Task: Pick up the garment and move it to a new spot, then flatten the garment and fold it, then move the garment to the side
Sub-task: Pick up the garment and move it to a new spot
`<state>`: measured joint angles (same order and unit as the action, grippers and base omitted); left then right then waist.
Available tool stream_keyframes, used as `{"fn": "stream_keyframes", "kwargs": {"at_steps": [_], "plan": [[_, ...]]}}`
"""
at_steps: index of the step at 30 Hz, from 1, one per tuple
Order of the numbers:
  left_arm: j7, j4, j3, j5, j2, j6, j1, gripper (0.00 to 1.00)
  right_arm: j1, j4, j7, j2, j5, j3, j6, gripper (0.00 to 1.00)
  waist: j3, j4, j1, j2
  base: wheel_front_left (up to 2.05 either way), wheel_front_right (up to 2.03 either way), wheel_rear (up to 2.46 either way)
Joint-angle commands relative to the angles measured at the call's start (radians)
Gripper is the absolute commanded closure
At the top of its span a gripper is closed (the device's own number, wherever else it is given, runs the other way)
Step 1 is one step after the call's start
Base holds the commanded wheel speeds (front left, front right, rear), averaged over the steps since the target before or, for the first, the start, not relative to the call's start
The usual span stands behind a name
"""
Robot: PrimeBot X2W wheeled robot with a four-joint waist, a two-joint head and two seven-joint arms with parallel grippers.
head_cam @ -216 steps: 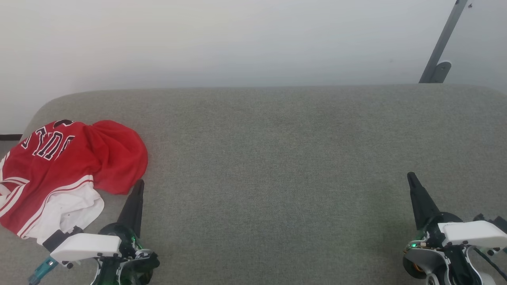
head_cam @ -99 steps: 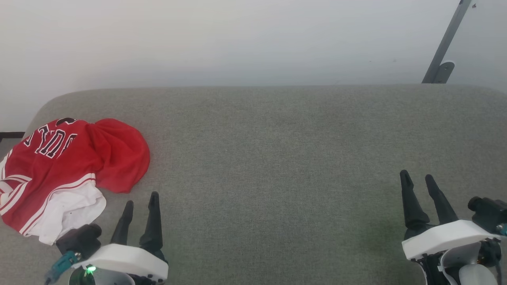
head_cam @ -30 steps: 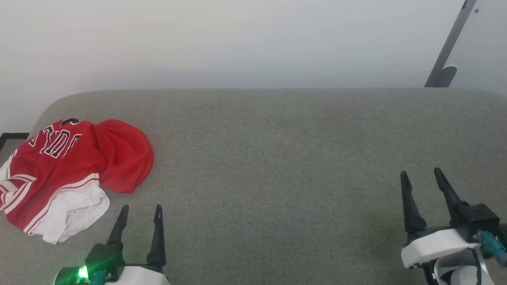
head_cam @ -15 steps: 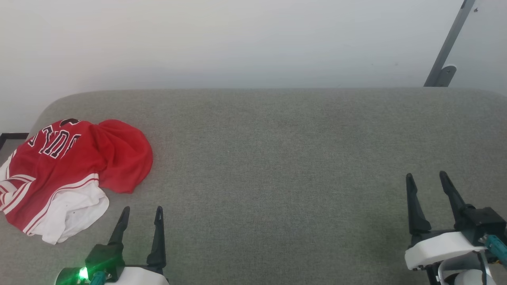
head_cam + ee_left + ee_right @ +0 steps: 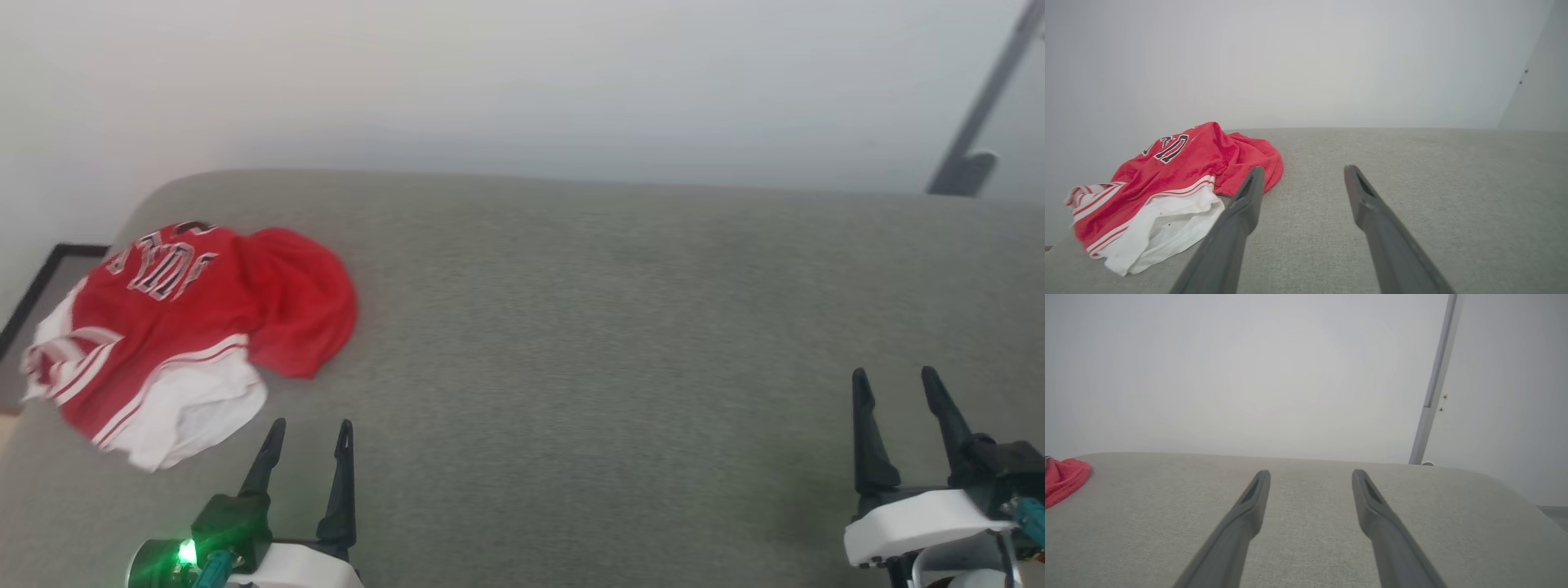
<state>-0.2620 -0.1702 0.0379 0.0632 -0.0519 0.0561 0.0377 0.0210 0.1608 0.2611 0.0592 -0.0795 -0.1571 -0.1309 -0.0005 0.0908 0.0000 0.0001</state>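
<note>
The garment, a red jersey with white sleeve, striped trim and black lettering, lies crumpled at the far left of the grey padded surface. My left gripper stands open at the lower left, just right of and nearer than the garment, not touching it. In the left wrist view the garment lies left of the open left gripper. At the lower right my right gripper is open and empty, far from the garment. The right wrist view catches a red edge of the garment beyond the open right gripper.
A pale wall rises behind the surface. A grey metal post leans at the back right. The surface's rounded left edge drops off near a dark-framed floor patch. Bare grey fabric stretches between the two grippers.
The whole head picture has shifted right and tilted, so the camera has turned left. Garment and grippers keep their places relative to each other; both grippers have opened.
</note>
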Motion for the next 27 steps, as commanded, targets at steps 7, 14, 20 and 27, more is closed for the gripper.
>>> {"fn": "stream_keyframes", "kwargs": {"at_steps": [7, 14, 20, 27], "plan": [[-0.004, -0.004, -0.003, 0.009, 0.002, -0.009, 0.000, 0.00, -0.011, -0.001, 0.006, -0.006, -0.006, 0.031, 0.000, 0.00, -0.005, 0.149, 0.0000, -0.0001, 0.00, 0.00, 0.00], [-0.004, -0.007, -0.018, 0.021, 0.002, -0.015, 0.023, 0.00, -0.022, 0.011, 0.006, -0.008, -0.014, 0.061, 0.000, 0.00, -0.020, 0.306, 0.0000, -0.0001, 0.00, 0.00, 0.00], [-0.004, 0.004, -0.001, 0.031, 0.002, -0.020, 0.046, 0.00, -0.013, 0.028, 0.006, -0.010, -0.026, 0.118, 0.000, 0.00, -0.022, 0.407, 0.0000, -0.0001, 0.00, 0.00, 0.00], [-0.004, 0.067, 0.023, 0.092, 0.002, -0.073, 0.076, 0.00, 0.064, 0.071, 0.006, -0.008, -0.037, 0.227, 0.001, 0.00, 0.019, 0.434, 0.0000, -0.0001, 0.00, 0.00, 0.00]]}}
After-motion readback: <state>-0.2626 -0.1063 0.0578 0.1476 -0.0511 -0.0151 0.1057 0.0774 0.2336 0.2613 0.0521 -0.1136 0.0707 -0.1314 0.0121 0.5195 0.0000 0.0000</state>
